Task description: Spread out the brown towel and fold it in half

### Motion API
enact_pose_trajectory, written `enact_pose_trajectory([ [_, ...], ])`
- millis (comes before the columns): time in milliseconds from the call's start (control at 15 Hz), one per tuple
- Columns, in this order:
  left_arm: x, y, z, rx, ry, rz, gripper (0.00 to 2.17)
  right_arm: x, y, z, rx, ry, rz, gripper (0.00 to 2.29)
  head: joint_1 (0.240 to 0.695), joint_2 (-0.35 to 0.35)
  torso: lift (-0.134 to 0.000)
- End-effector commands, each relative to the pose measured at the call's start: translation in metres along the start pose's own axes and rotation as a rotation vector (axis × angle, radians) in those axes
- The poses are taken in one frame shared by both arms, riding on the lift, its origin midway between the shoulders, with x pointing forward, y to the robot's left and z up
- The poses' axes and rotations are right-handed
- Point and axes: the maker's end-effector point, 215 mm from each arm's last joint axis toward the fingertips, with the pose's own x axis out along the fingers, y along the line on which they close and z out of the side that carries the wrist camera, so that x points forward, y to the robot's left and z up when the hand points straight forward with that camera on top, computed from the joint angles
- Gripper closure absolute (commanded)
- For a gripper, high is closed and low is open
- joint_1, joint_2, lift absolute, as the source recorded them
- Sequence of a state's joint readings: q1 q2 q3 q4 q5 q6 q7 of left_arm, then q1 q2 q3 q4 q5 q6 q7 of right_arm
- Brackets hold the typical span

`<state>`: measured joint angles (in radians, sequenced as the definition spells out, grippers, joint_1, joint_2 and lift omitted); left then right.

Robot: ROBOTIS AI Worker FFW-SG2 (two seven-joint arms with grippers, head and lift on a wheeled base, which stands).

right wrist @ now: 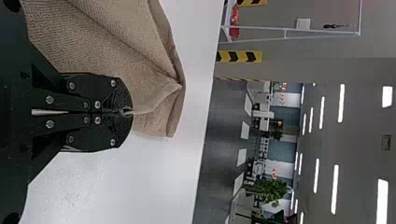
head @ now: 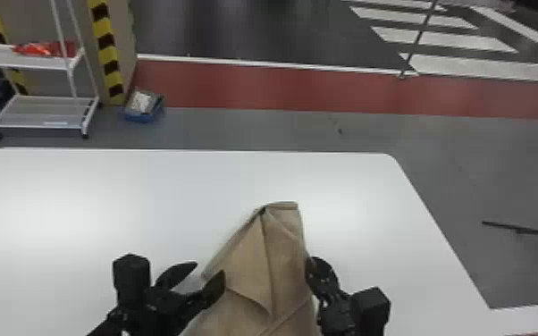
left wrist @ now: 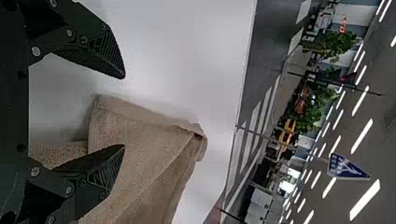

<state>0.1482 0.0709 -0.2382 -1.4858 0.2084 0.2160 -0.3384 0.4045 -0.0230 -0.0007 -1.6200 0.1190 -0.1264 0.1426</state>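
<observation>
While I am working both arms from a distance, the towel (head: 288,268) is lying creased and partly folded over itself between them on the near part of the white tabletop (head: 102,201), its narrow end pointing toward the far edge. My right end effector (right wrist: 130,112) is pinching a small bit of the towel at its side, fingers pressed together. My left end effector (head: 210,268) is standing open at the opposite side, one finger over the towel and the other over bare tabletop.

I am weighing several risks, the left grasp heading the list. Loose layers are sitting near that open finger, so by closing too high I could be catching air, and by closing too deep I could be clamping several layers together, leaving the towel bunched instead of spreading. On the right, the pinch is looking shallow to me; with a hard sideways pull, I could be losing that edge. The diagonal flap on top is posing another threat: if I am lifting without freeing it, a crease could be staying trapped inside, skewing the later fold in half and leaving its edges mismatched.
</observation>
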Motion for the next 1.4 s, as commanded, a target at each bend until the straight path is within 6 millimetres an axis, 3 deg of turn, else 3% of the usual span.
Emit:
enact_pose_trajectory([
  [0,0.008,-0.011,-0.005,0.019,0.018,-0.02,0.42,0.0,0.001,0.0,0.001,0.0,0.002,1.32,0.695,-0.192,-0.057],
  [133,0.01,-0.013,-0.006,0.026,0.022,-0.022,0.64,0.0,0.001,0.001,0.001,-0.001,0.002,1.32,0.695,-0.202,-0.057],
  [600,0.009,0.001,-0.016,0.084,0.061,0.04,0.68,0.001,0.002,0.005,0.004,-0.014,0.004,1.32,0.695,-0.202,-0.057],
  [1000,0.006,0.023,-0.008,0.088,0.047,0.101,0.68,0.001,0.0,0.009,0.006,-0.022,0.002,1.32,0.695,-0.178,-0.057],
  [1333,0.007,0.025,-0.011,0.151,0.066,0.119,0.69,0.002,0.0,0.011,0.008,-0.029,0.002,1.32,0.695,-0.17,-0.057],
])
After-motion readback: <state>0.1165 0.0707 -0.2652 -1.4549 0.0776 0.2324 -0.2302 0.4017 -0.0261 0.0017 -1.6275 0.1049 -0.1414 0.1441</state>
